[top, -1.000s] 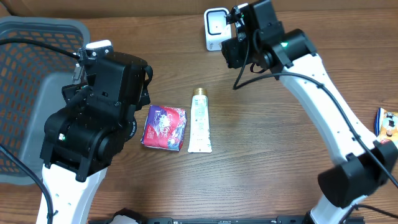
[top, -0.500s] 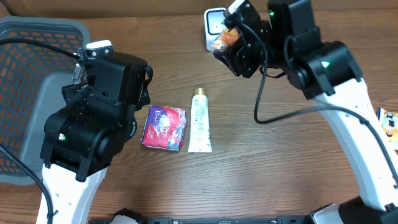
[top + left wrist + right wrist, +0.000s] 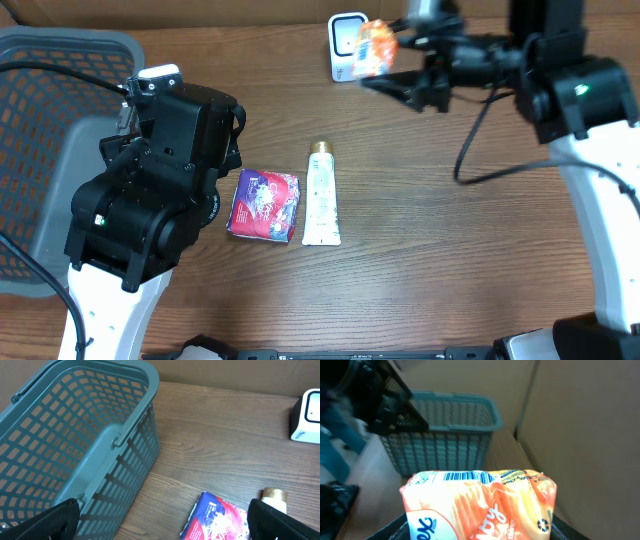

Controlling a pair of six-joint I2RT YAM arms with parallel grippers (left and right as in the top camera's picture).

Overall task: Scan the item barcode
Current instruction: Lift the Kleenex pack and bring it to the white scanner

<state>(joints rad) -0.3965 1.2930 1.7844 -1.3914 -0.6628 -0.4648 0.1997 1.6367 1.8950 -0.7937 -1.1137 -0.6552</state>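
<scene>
An orange-and-white tissue packet (image 3: 373, 46) hangs in the air at the back of the table, just right of the white scanner (image 3: 346, 44). My right gripper (image 3: 392, 62) is shut on it from the right. In the right wrist view the packet (image 3: 480, 505) fills the space between the fingers of the right gripper (image 3: 480, 532), with its barcode (image 3: 467, 477) on the upper edge. My left gripper (image 3: 162, 527) stands wide open and holds nothing, high over the table between the basket (image 3: 75, 435) and a blue-red packet (image 3: 217, 520).
The grey basket (image 3: 50, 110) fills the left side. A blue-red packet (image 3: 264, 204) and a white tube (image 3: 321, 195) lie mid-table beside the left arm (image 3: 160, 190). Another colourful item (image 3: 622, 197) at the right edge is hidden by the right arm.
The right arm has risen and turned its wrist, bringing the orange packet out into view beside the scanner. The left arm has not moved.
</scene>
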